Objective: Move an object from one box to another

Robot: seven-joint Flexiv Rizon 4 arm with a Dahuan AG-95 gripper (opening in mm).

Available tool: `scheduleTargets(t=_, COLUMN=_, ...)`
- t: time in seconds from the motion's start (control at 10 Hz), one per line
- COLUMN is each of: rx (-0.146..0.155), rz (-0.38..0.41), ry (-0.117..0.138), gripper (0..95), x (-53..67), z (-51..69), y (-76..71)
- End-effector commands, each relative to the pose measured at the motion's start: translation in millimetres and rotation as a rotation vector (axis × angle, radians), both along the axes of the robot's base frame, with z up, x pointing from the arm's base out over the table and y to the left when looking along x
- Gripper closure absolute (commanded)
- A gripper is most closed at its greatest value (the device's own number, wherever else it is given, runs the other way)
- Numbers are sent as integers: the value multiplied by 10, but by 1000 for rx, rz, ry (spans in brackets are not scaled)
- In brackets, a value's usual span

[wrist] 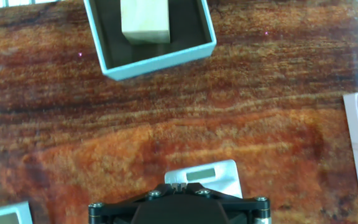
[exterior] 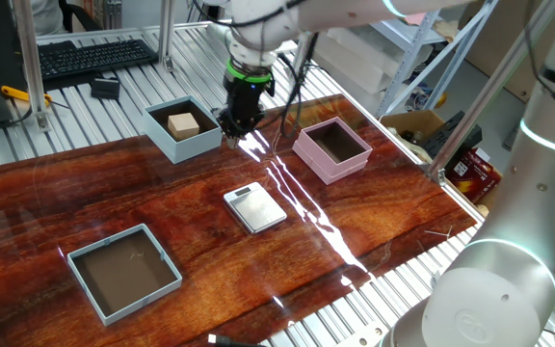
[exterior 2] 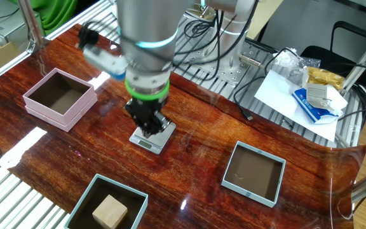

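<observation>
Here, in one fixed view, your cube (exterior: 184, 123) lies inside the pale blue box (exterior: 183, 129) near the desk's far edge, and the gripper (exterior: 237, 122) hangs just beside that box, between it and the pink box (exterior: 331, 149). Its fingers look drawn together, though you cannot tell for sure.

In the other fixed view, the gripper (exterior 2: 149, 124) seems to sit over the scale (exterior 2: 152, 137) mid-desk, with the cube (exterior 2: 110, 212) well apart.

From the hand view, the cube (wrist: 145, 22) is in its box (wrist: 150, 37) ahead; the fingertips are hidden.
</observation>
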State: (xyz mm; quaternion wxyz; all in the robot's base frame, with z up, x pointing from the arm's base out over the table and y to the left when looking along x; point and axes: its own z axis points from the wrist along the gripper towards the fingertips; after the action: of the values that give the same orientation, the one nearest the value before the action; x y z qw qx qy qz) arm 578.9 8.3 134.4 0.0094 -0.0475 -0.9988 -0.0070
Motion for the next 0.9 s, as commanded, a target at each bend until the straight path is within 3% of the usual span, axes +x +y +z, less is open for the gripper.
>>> scheduleTargets(t=0.1, rx=-1, rz=-4, ry=5, gripper=950, x=98, z=-24, y=22)
scheduleTargets(t=0.6, rx=-2, rz=8, ry=22, gripper=950, x=416, z=-109, y=52)
scheduleTargets(t=0.9, rx=12, rz=12, ry=36, gripper=950, x=441, z=-143, y=76)
